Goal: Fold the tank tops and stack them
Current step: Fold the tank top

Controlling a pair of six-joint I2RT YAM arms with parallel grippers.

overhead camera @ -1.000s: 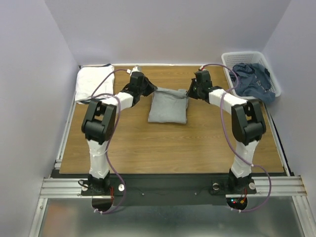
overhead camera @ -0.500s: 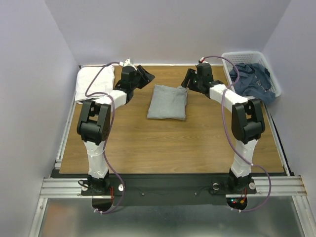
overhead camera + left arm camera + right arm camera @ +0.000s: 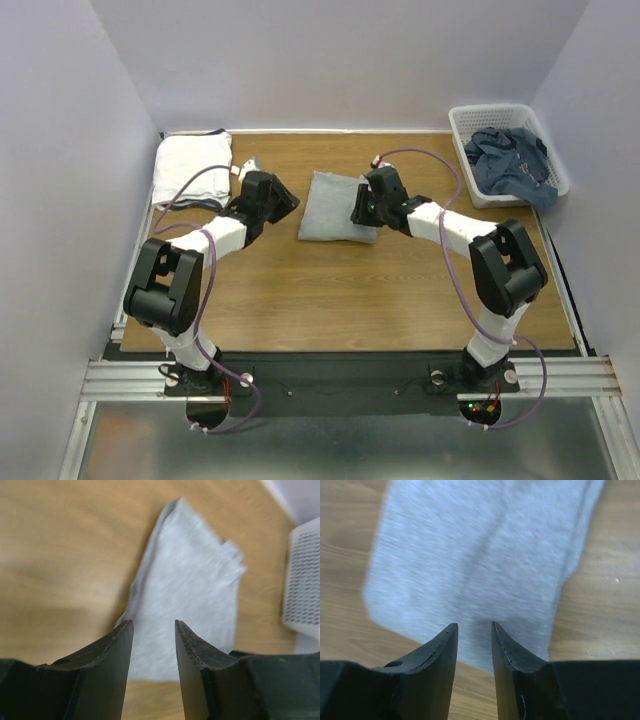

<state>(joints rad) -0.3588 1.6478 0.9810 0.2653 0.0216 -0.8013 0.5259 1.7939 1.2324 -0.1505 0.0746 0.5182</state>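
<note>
Slippage of the fold is the main worry: the grey tank top (image 3: 330,207) lies as a neat rectangle in the middle of the desk (image 3: 330,290). If either arm pinches only its upper layer, lifting would likely peel the bundle open. An uneven pull from the two sides could also skew it on the way to the white folded pile (image 3: 190,165) at the far left corner. The left jaws sit just beside the top's left edge and the right jaws over its right edge. Both stand partly apart with nothing between them. Their tips do not touch the cloth, as both hands are still above the desk. From above, the right arm covers part of the top's right edge, and its straps are tucked out of sight. How many pieces make up the white pile is unclear, as is the count in the crumpled blue garment (image 3: 510,160) in the basket (image 3: 490,110).
</note>
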